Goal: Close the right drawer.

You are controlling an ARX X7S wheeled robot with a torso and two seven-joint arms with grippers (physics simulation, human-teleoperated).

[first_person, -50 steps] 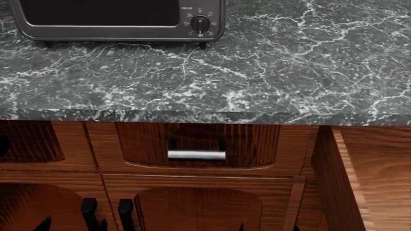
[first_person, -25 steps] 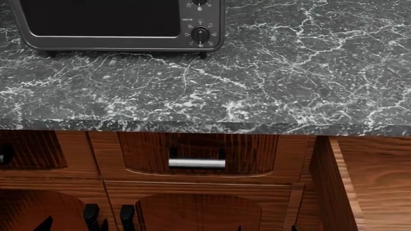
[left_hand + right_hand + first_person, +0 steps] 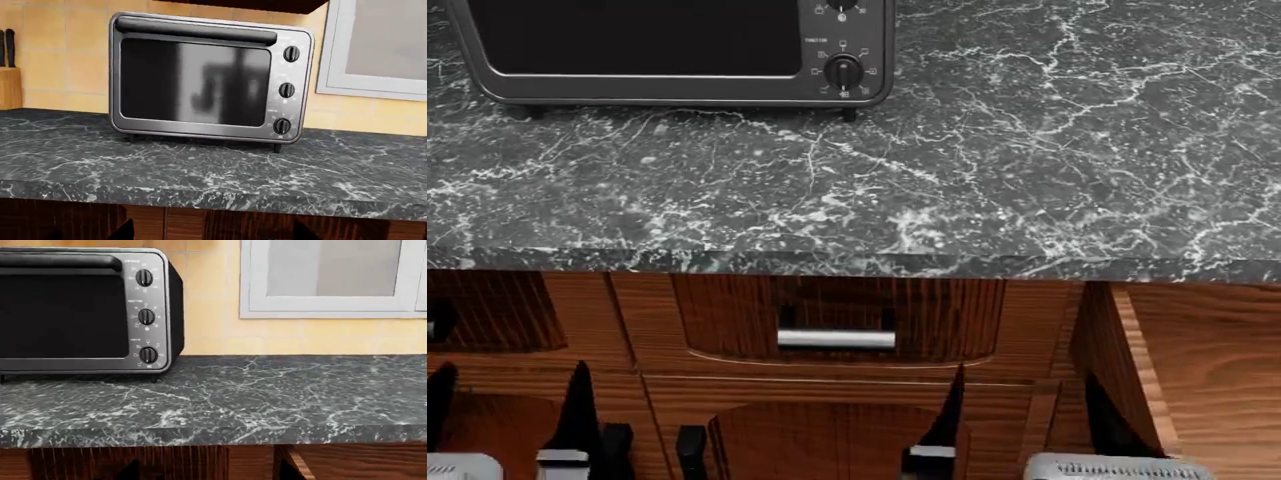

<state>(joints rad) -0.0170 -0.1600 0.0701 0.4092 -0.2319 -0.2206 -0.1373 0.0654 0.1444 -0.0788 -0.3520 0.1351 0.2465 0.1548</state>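
Right drawer: the right drawer (image 3: 1174, 380) stands pulled out at the head view's right edge, below the marble bench (image 3: 1028, 170). You see its reddish-brown side wall and its top rim running from the cabinet face toward you. Its front panel and handle lie outside the frame.

Left pincer: the left pincer (image 3: 507, 420) shows at the bottom left, dark fingers spread wide, holding nothing.

Right pincer: the right pincer (image 3: 1028, 425) shows at the bottom right, fingers parted, holding nothing. One finger (image 3: 1110, 420) stands just beside the drawer's side wall.

Key relation: the drawer lies right of both pincers. Your right arm is plainly the nearer one. The drawer's travel axis runs front to back, into the cabinet under the bench.

Other fixtures: the middle drawer (image 3: 841, 320), with its silvery bar handle, sits flush. It is not the target. A toaster oven (image 3: 681, 50) stands on the bench, well apart from the work.

Judgement: you likely need the right pincer behind the drawer's unseen front before pushing inward.

Risk: a push on the side wall would probably slip.
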